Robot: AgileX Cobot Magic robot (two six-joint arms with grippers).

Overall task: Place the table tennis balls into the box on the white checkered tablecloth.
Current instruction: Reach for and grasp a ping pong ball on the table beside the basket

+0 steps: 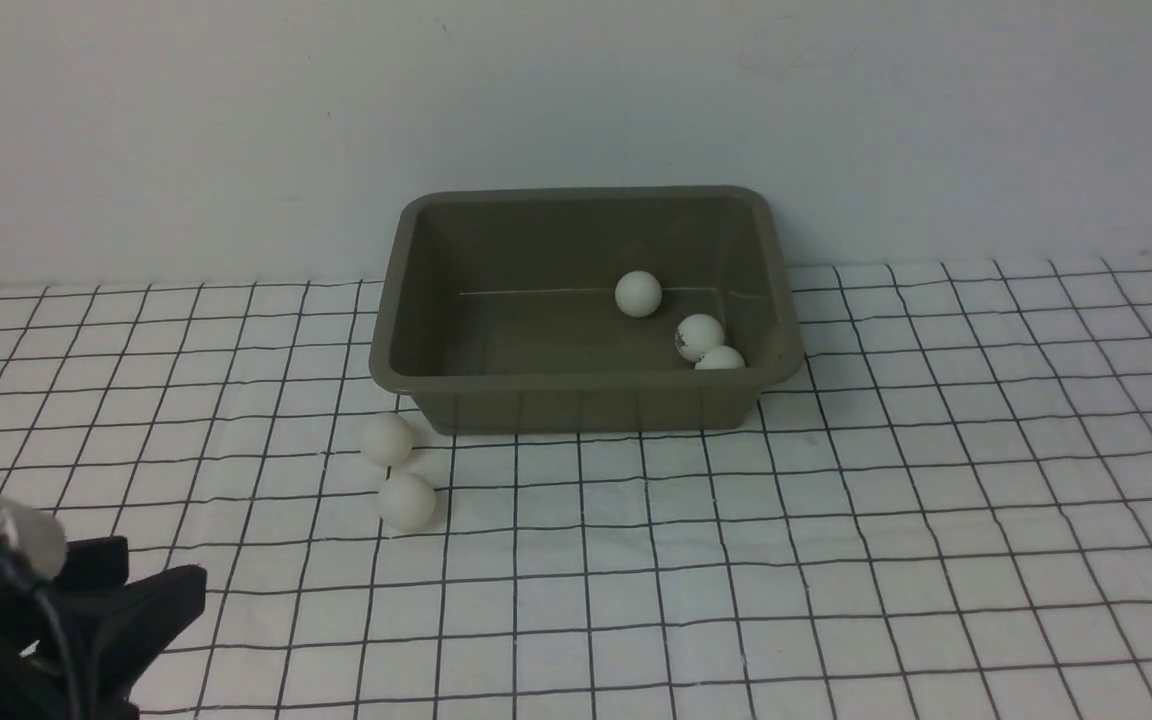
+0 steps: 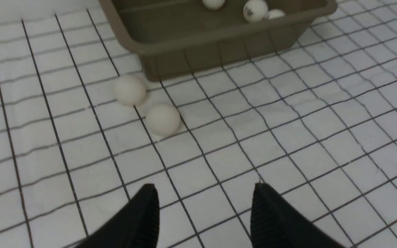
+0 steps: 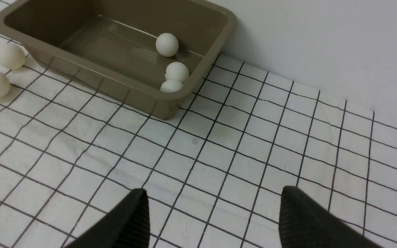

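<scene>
The olive-grey box stands on the white checkered tablecloth near the back wall. Three table tennis balls lie inside it: one at the middle, two in its right front corner. Two more balls rest on the cloth by the box's left front corner. My left gripper is open and empty, raised at the front left, short of those two balls. At the right edge my right gripper is open and empty, away from the box.
A plain pale wall rises right behind the box. The cloth is slightly wrinkled in front of the box. My left arm's dark body fills the front left corner.
</scene>
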